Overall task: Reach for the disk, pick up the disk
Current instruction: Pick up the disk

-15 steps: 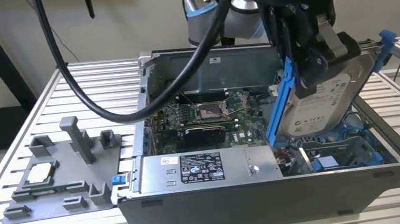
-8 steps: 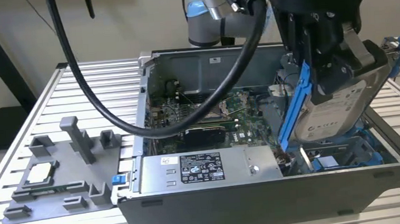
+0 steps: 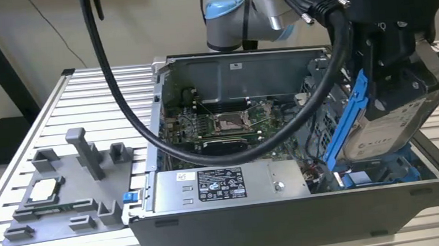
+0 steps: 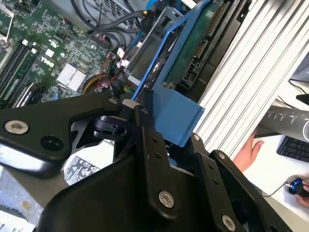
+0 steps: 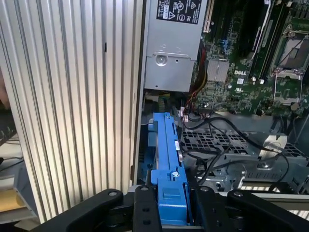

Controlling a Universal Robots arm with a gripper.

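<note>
The disk (image 3: 396, 127) is a silver-grey drive with a white label, framed by a blue bracket (image 3: 349, 119). It hangs tilted, nearly on edge, above the right end of the open computer case (image 3: 288, 222). My gripper (image 3: 404, 84) is shut on its upper end, one black finger on each side. In the second wrist view the blue bracket (image 4: 176, 116) sticks out between the fingers (image 4: 147, 145), and part of the power supply's label (image 4: 83, 169) shows below. In the first wrist view the bracket's edge (image 5: 168, 159) runs between the two fingers (image 5: 145, 210).
Inside the case lie the motherboard (image 3: 219, 123) and a power supply (image 3: 224, 186). A thick black cable (image 3: 206, 150) loops across the case. A grey fixture (image 3: 62, 192) with a small chip stands on the slatted table (image 3: 94, 91). A person's hand (image 4: 248, 152) rests beside the table.
</note>
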